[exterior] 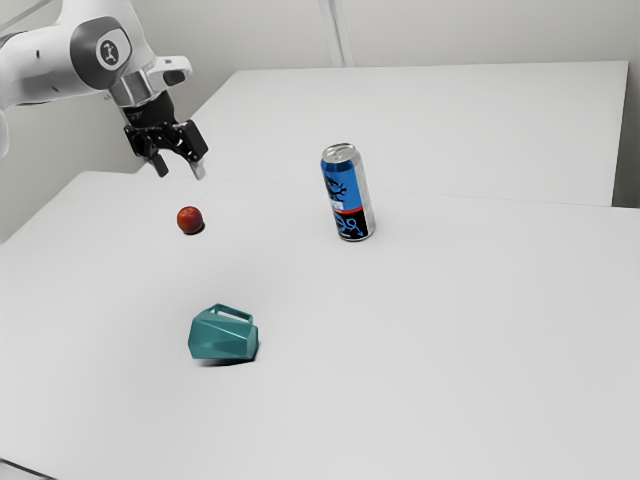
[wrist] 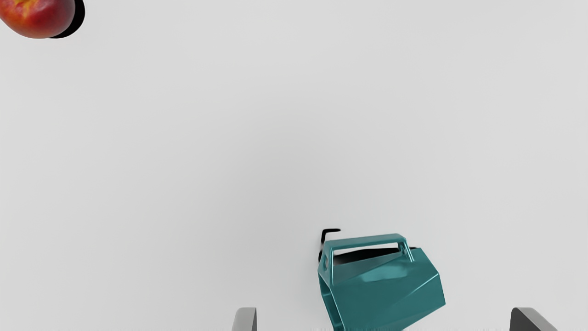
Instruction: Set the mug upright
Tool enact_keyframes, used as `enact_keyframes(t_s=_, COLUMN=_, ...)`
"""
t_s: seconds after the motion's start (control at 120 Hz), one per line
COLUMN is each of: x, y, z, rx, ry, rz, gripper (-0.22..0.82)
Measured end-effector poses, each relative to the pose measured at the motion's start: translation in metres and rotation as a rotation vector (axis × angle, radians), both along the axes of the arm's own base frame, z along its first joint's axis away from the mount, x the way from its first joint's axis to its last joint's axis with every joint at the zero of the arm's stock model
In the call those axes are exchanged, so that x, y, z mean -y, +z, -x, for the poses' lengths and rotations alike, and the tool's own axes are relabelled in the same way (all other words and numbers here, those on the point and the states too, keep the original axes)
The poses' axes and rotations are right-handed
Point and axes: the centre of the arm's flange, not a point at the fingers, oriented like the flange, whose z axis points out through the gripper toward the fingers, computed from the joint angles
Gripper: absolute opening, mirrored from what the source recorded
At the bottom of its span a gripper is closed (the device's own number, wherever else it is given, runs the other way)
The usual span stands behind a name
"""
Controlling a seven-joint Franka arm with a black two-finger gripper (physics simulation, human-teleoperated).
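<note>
Nearest the camera, a thin dark line (exterior: 28, 470) cuts across the exterior view's lower left corner; I can't tell what it is. Next comes the teal mug (exterior: 222, 338), faceted, lying on its side on the table (exterior: 420, 370) with its handle upward. No writing can be read on it. It lies below the gripper (exterior: 180, 172) and well apart from it, nearer the camera; the wrist view has it between the two fingertips, touching neither. The fruit (exterior: 189, 220), red and orange, rests farther back, near the gripper. Beyond the mug, toward the exterior view's right, stands the can (exterior: 348, 192), blue and silver over black, with a dark figure, a red band and a blue squiggle; its small lettering is unreadable. The gripper is raised above the table, fingers wide apart, holding nothing. A round emblem marks the white arm (exterior: 45, 65). The tabletop is smooth and white; behind it come another white surface (exterior: 450, 125) and a pale wall (exterior: 480, 30) with a vertical strip (exterior: 337, 30).
</note>
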Motion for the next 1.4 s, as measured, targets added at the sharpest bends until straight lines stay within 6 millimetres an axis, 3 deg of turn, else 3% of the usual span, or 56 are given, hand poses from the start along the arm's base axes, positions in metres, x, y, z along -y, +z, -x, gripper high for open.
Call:
enact_keyframes(t_s=0.367, x=0.000, y=-0.002, z=0.003, rx=-0.012, ry=-0.010, rz=0.002, gripper=0.60)
enact_keyframes(t_s=0.55, x=0.000, y=-0.011, z=0.032, rx=-0.042, ry=0.013, rz=0.102, gripper=0.60)
enact_keyframes(t_s=0.842, x=-0.029, y=-0.067, z=0.067, rx=-0.104, ry=0.054, rz=0.377, gripper=0.60)
enact_keyframes(t_s=1.117, x=-0.093, y=-0.092, z=0.088, rx=-0.082, ry=0.118, rz=0.459, gripper=0.60)
enact_keyframes(t_s=1.25, x=-0.123, y=-0.126, z=0.095, rx=-0.080, ry=0.169, rz=0.510, gripper=0.60)
enact_keyframes(t_s=1.317, x=-0.125, y=-0.151, z=0.096, rx=-0.088, ry=0.179, rz=0.549, gripper=0.60)
enact_keyframes(t_s=1.4, x=-0.114, y=-0.172, z=0.092, rx=-0.093, ry=0.160, rz=0.589, gripper=0.60)
